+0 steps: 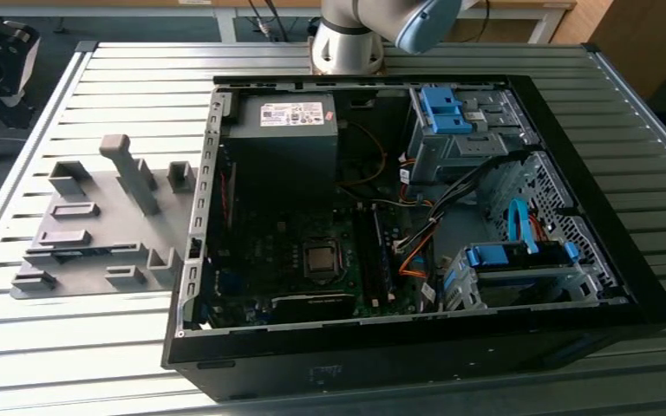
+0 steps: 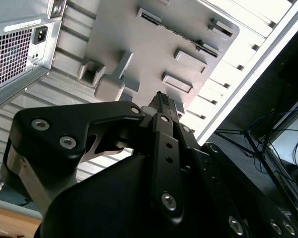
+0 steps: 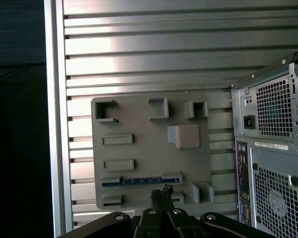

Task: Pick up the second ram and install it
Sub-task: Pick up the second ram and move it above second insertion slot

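**Subject item.** The second ram [image 3: 139,181] stands on its long edge in the grey fixture plate [image 3: 139,119], seated between two low grey end blocks. From above it reads as a long, thin blue strip with a row of small pale marks along its length. Its flat faces are turned away from the camera, so nothing on them can be made out. It lies straight and level in its seat, parallel to the plate's nearer edge.

**Gripper.** In the first wrist view the gripper [image 3: 161,191] hangs above the plate's edge, near the ram but clear of it. In the second wrist view the gripper [image 2: 163,104] shows its jaws drawn together with nothing between them.

**Surroundings.** The fixture plate rests on a slatted metal table [image 1: 67,78], on the exterior view's left of an open computer case [image 1: 610,286]. The case lies on its side with the motherboard [image 1: 275,251] exposed. The power supply [image 1: 281,143] sits in the case's far corner, and blue-latched drive cages [image 1: 454,130] line the exterior view's right. The arm [image 1: 362,30] rises from the table's far side, behind the case. A tall grey post [image 1: 131,173] stands on the plate, well apart from the ram's seat.
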Motion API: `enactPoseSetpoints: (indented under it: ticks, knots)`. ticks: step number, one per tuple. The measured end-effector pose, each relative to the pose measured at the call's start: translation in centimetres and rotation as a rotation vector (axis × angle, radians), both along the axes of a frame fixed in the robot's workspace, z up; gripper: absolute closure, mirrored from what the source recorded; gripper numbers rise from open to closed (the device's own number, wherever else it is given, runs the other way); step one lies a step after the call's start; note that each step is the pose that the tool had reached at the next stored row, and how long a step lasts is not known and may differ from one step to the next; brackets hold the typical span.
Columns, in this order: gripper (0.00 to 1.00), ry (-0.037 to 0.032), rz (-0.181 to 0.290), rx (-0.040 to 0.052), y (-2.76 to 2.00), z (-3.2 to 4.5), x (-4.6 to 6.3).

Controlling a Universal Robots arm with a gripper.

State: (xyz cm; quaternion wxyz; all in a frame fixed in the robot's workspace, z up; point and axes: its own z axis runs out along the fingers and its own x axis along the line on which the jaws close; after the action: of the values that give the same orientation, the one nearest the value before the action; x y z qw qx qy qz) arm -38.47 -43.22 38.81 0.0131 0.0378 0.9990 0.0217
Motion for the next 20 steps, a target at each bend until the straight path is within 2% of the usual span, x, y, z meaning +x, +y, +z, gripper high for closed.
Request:
enactPoseSetpoints:
  ticks: [4,17,19,20]
  knots:
    - [0.89,0.0000,0.020,0.0000,-0.01,0.00,-0.01]
    - [0.89,0.0000,0.210,-0.0004,-0.02,-0.04,-0.09]
    - [0.89,0.0002,0.231,-0.0034,-0.02,-0.06,-0.09]
    - [0.89,0.0008,0.239,-0.0079,-0.02,-0.05,-0.10]
